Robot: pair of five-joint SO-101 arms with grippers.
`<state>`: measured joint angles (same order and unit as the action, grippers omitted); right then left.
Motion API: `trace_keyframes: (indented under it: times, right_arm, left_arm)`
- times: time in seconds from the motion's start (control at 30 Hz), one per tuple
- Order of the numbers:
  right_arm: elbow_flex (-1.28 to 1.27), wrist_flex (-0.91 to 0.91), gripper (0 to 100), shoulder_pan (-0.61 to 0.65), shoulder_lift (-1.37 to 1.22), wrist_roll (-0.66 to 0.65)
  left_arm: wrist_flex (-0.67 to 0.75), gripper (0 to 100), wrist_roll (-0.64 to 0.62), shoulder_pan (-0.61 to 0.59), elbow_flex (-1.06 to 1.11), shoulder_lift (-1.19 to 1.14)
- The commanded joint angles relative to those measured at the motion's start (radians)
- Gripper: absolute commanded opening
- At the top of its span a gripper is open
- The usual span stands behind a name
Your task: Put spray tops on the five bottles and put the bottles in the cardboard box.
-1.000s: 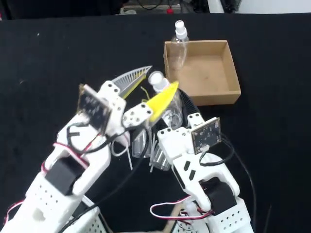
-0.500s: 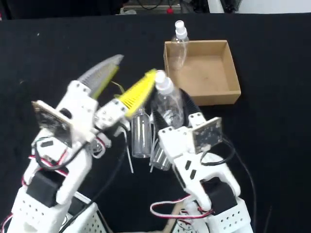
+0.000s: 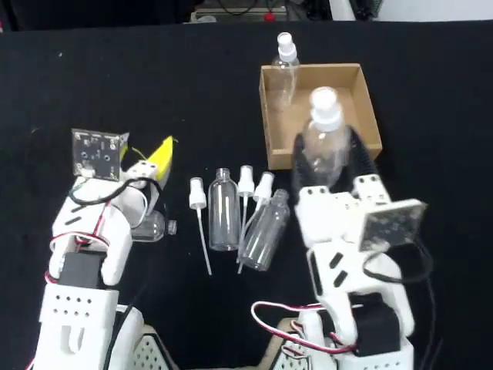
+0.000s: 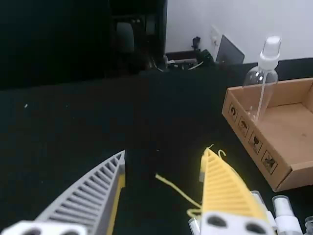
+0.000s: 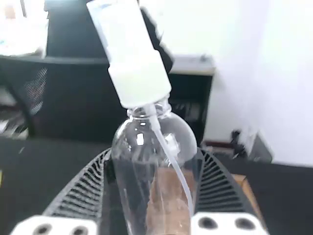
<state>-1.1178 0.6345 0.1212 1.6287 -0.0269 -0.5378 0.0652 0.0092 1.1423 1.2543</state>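
a black cloth surface (image 3: 92, 69) seen from above, with two white plastic robot arms at its near edge. the right gripper (image 5: 155, 153) pinches a clear plastic bottle (image 3: 323, 154) between black ribbed fingers (image 5: 83, 191). the bottle is held nearly upright and wears a white spray top (image 3: 324, 106), with a thin tube running down inside it. in the high view it appears over the near wall of the cardboard box (image 3: 350, 85). the box is open, shallow and brown, with small dark printed symbols on one outer wall, too small to read. a second capped bottle (image 3: 283, 73) stands in the box's far left corner. the left gripper (image 4: 165, 154) is at the left of the scene. its ribbed fingers (image 4: 222, 186), one grey and one yellow, are spread apart with nothing between them. between the arms lie two clear uncapped bottles (image 3: 223, 212) and three loose white spray tops (image 3: 197, 193) with long thin tubes. a third uncapped bottle (image 3: 150, 228) lies just beside the left arm.
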Motion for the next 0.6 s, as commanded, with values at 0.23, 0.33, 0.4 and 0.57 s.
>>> trace_keyframes:
  times: [0.23, 0.33, 0.4, 0.57]
  right_arm:
    - [0.266, -0.288, 10.0, -0.103, -0.616, 0.009]
    - [0.248, -0.491, 10.0, -0.135, -0.797, 0.009]
    - [0.234, -0.640, 10.0, -0.152, -0.920, 0.011]
    - [0.272, -0.891, 10.0, -0.164, -1.222, 0.160]
  left_arm:
    - [0.247, 24, -0.003, 0.047, 0.274, 0.011]
    - [0.336, 24, -0.003, 0.048, 0.335, 0.011]
    - [0.393, 24, -0.003, 0.048, 0.374, 0.011]
    - [0.470, 24, -0.003, 0.085, 0.429, 0.011]
